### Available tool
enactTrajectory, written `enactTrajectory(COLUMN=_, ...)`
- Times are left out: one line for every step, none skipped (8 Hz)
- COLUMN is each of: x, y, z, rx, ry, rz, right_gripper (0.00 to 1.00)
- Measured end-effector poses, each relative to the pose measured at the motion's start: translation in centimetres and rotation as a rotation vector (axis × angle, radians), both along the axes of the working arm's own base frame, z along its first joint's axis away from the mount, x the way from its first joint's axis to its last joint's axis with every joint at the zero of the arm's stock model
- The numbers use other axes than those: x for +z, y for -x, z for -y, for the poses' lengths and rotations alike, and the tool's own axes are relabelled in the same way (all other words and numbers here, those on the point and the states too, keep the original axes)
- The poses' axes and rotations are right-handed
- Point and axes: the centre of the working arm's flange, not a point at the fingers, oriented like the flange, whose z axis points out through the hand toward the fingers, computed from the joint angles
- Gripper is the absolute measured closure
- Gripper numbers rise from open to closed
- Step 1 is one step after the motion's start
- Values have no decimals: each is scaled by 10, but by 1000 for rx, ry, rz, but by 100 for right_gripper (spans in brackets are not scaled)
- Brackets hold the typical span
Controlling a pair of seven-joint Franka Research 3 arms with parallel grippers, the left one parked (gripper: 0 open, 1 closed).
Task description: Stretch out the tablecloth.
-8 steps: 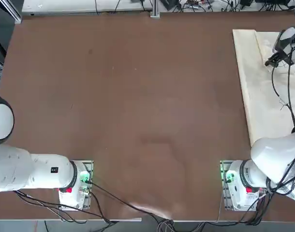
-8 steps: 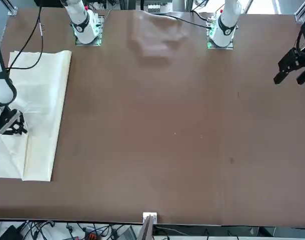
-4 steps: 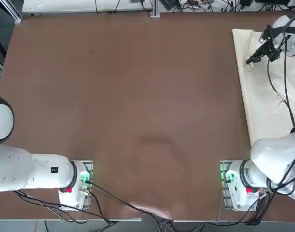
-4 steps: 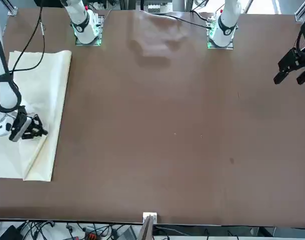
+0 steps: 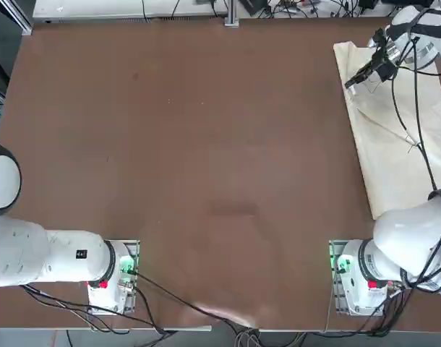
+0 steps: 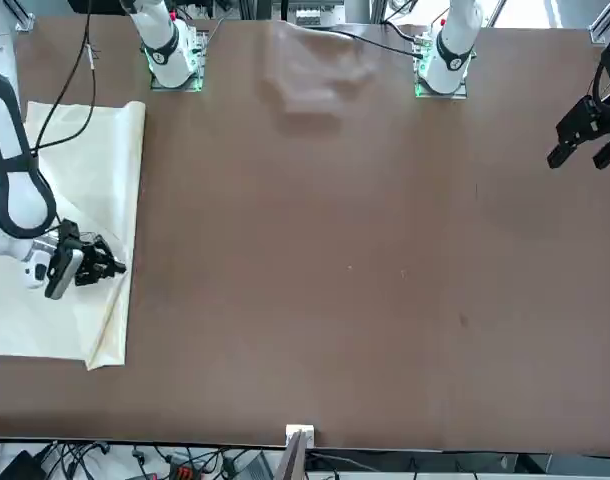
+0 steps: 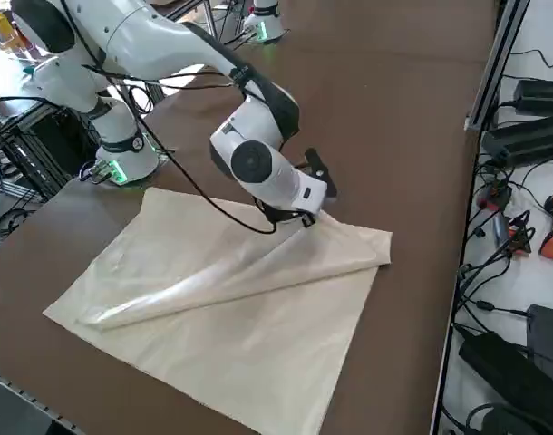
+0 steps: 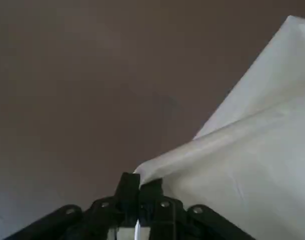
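Early in the stretch, by the look of it. Tablecloth (image 5: 397, 144) folded over on itself, lying at the robot's right edge of the table (image 5: 191, 144), well short of the bare middle. Right claw (image 5: 356, 78) at the cloth's inner edge, short of the far corner, away from the arm bases, fingers pressed together on a thin pinch of the fabric edge; clearest from the wrist, where a pale fold (image 8: 202, 160) runs straight into the closed fingertips (image 8: 127, 192). Pinched edge lifted slightly off the table, with a raised ridge (image 7: 240, 272) running diagonally back from the grip across the sheet. Inner edge of the cloth slanted rather than straight, the far end drawn a little toward the table's centre.

Done so far, judging from how things lie: grasp made, top layer just beginning to peel open. Left to do: nearly everything. Upper layer yet to be carried across the open brown surface toward the middle, cloth yet to be opened to full size, creases and the diagonal ridge yet to be flattened, edge yet to be let go. Near half of the cloth, by the working arm's base, flat and untouched. No obstacles on the table in the path.
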Motion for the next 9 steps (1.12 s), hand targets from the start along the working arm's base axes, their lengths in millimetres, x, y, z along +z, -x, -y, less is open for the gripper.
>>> enactTrajectory(x=0, y=-4, z=-19, rx=-37, ry=-21, rz=-31, right_gripper=98)
enactTrajectory(x=-2, y=-8, z=-39, rx=-72, ry=-48, rz=-62, right_gripper=98)
enactTrajectory(x=-6, y=-11, z=-60, rx=-98, ry=-80, rz=-87, right_gripper=98)
enactTrajectory(x=-10, y=-15, z=-78, rx=-120, ry=-101, rz=-110, right_gripper=98)
enactTrajectory(x=-13, y=-19, z=-92, rx=-157, ry=-110, rz=-144, right_gripper=98)
enactTrajectory(x=-15, y=-24, z=-102, rx=-200, ry=-114, rz=-180, right_gripper=98)
enactTrajectory(x=-15, y=-29, z=-111, rx=-250, ry=-125, rz=-213, right_gripper=98)
enactTrajectory(x=-14, y=-33, z=-120, rx=-303, ry=-135, rz=-245, right_gripper=98)
enactTrajectory(x=-14, y=-36, z=-129, rx=-365, ry=-138, rz=-278, right_gripper=98)
